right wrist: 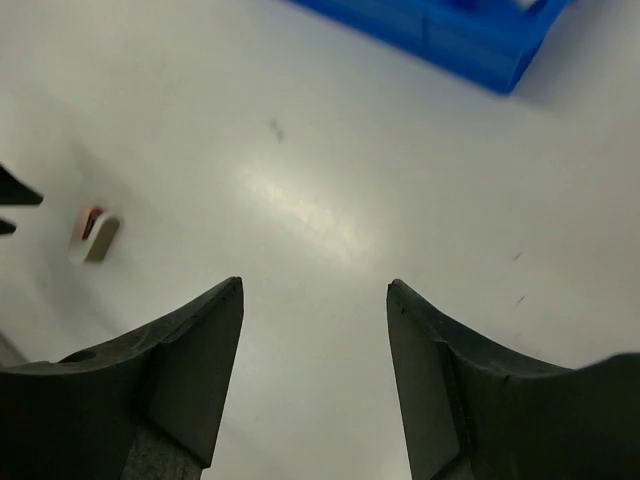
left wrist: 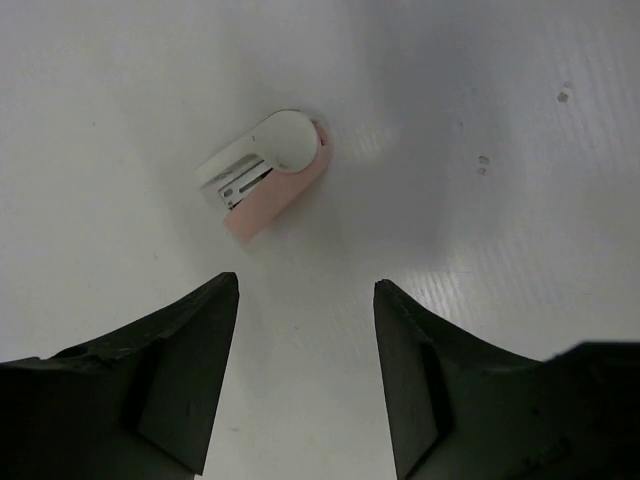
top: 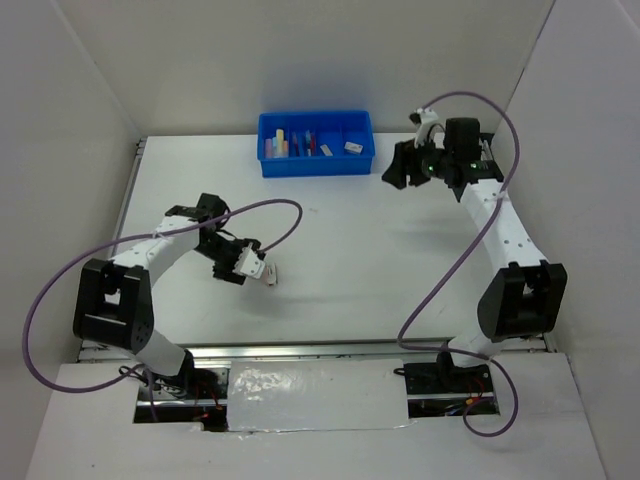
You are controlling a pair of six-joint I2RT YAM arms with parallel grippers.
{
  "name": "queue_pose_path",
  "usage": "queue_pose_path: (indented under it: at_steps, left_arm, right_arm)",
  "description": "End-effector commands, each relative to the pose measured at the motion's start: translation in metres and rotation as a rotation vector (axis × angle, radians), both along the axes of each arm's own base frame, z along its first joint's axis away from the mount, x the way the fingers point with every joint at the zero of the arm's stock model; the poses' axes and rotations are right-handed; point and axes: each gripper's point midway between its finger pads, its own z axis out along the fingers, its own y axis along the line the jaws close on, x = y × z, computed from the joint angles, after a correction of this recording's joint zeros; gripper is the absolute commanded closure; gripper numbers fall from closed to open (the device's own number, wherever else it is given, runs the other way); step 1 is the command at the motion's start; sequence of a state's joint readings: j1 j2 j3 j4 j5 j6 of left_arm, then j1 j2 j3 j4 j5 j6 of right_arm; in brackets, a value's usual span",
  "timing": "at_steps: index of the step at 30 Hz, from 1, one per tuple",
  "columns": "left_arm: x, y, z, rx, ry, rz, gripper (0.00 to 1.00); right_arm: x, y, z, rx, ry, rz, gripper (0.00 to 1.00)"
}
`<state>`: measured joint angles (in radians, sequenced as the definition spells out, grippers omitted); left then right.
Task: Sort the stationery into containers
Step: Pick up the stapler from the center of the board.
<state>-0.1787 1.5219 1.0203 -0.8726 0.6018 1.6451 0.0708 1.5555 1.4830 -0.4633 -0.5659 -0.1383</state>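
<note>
Pink and white plastic made up the one piece we saw outside the tray: a small pink item (left wrist: 268, 170) with a rounded end, lying flat on the bench (top: 350, 250), well apart from the blue tray (top: 316, 166) at the far side. Several pieces (top: 285, 143) already lay in the tray's compartments.

The left end effector (left wrist: 307, 285) was released, its jaws apart with only bare bench between them. The pink item lay just ahead of the fingertips and a little to the left, skewed to the line of the jaws, and touched neither finger. The right end effector (right wrist: 315, 285) was also released and empty, and it hung beside the tray's right end (right wrist: 470, 40).

We judged the pick-up to be the step in hand, and several things could spoil it:

- If the jaws closed where they stood, they would meet on nothing, because the item was not yet between them.
- If they came down off-centre, one finger could land on the item and push it across the smooth bench.
- A pinch on the rounded end could make it twist or pop out, because it lay at an angle.
- Later, the left arm's carry to the tray could crowd the right arm waiting there.
- The item could also drop into the wrong compartment or catch on the rim.
</note>
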Motion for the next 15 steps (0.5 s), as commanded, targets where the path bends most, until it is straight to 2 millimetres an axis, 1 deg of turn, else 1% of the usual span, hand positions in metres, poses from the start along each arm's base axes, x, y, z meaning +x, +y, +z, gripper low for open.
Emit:
queue_pose_path:
  at_steps: [1, 2, 3, 4, 5, 7, 8, 10, 11, 13, 15]
  left_arm:
    - [0.002, -0.016, -0.005, -0.055, -0.105, -0.215, 0.32]
    - [0.004, -0.020, -0.009, -0.061, -0.122, -0.235, 0.34]
    - [0.001, -0.021, -0.015, -0.062, -0.129, -0.256, 0.38]
    - [0.001, -0.025, -0.019, -0.062, -0.136, -0.271, 0.39]
    - [0.007, -0.027, -0.022, -0.059, -0.165, -0.279, 0.41]
    - [0.009, -0.034, -0.026, -0.061, -0.166, -0.291, 0.42]
    - [0.013, -0.038, -0.024, -0.070, -0.174, -0.291, 0.42]
    - [0.016, -0.043, -0.021, -0.083, -0.173, -0.296, 0.41]
    - [0.019, -0.047, -0.015, -0.105, -0.189, -0.300, 0.41]
    - [0.021, -0.051, -0.004, -0.127, -0.233, -0.320, 0.45]
    - [0.021, -0.056, 0.006, -0.139, -0.275, -0.353, 0.52]
  right_arm:
    - [-0.038, 0.001, -0.040, 0.006, 0.148, 0.049, 0.34]
    - [-0.045, -0.002, -0.046, 0.009, 0.164, 0.042, 0.34]
    - [-0.049, -0.003, -0.048, 0.017, 0.177, 0.039, 0.35]
    - [-0.054, -0.005, -0.049, 0.022, 0.182, 0.033, 0.35]
    - [-0.056, -0.007, -0.050, 0.025, 0.186, 0.029, 0.35]
    - [-0.061, -0.009, -0.053, 0.031, 0.200, 0.027, 0.36]
    - [-0.062, -0.009, -0.054, 0.034, 0.206, 0.029, 0.36]
    - [-0.066, -0.009, -0.056, 0.041, 0.224, 0.034, 0.37]
    - [-0.067, -0.009, -0.057, 0.041, 0.230, 0.037, 0.37]
    - [-0.070, -0.009, -0.059, 0.045, 0.237, 0.041, 0.37]
    - [-0.072, -0.009, -0.063, 0.046, 0.248, 0.042, 0.38]
